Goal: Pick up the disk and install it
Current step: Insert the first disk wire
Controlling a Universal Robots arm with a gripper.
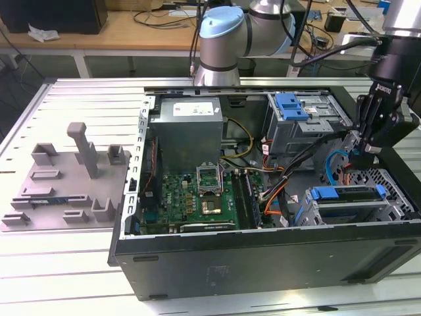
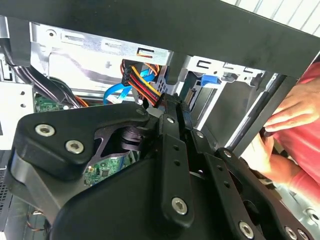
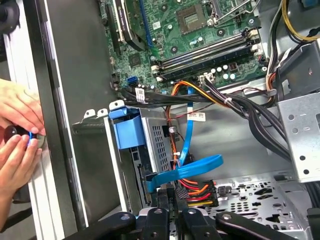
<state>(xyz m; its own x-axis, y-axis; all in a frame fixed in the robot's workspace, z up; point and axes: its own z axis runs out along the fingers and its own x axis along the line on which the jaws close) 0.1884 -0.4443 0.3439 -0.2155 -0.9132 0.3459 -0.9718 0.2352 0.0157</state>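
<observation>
Exterior view, starting from its left: a grey fixture (image 1: 62, 178) rests on the surface (image 1: 59, 263), well apart from the fingers. Next is the open computer case (image 1: 263, 257). The disk (image 1: 347, 193) lies in the drive cage, just below the gripper (image 1: 366, 149). Its fingers are closed on something thin, near orange and red cables (image 3: 192, 189) in the first wrist view.

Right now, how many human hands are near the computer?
2. In the first wrist view, one hand and a second hand sit close together just outside the case's dark side wall. Others may be hidden.
</observation>
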